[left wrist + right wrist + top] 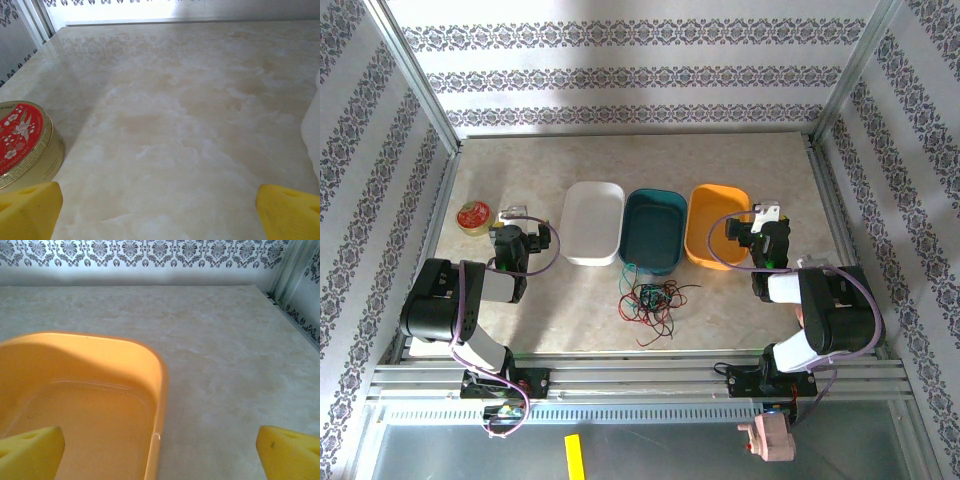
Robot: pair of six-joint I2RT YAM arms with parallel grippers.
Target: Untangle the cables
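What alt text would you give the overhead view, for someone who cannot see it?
A tangle of thin red, green and black cables lies on a pale marbled table, just in front of a teal tray set between a white tray and an orange tray. The left arm and right arm flank them, with a red tin at far left.

Small pale lettering along the near edge of the red lid [19, 131] of the round tin [49, 159], beside white flower drawings; too blurred to read. Nothing else legible.
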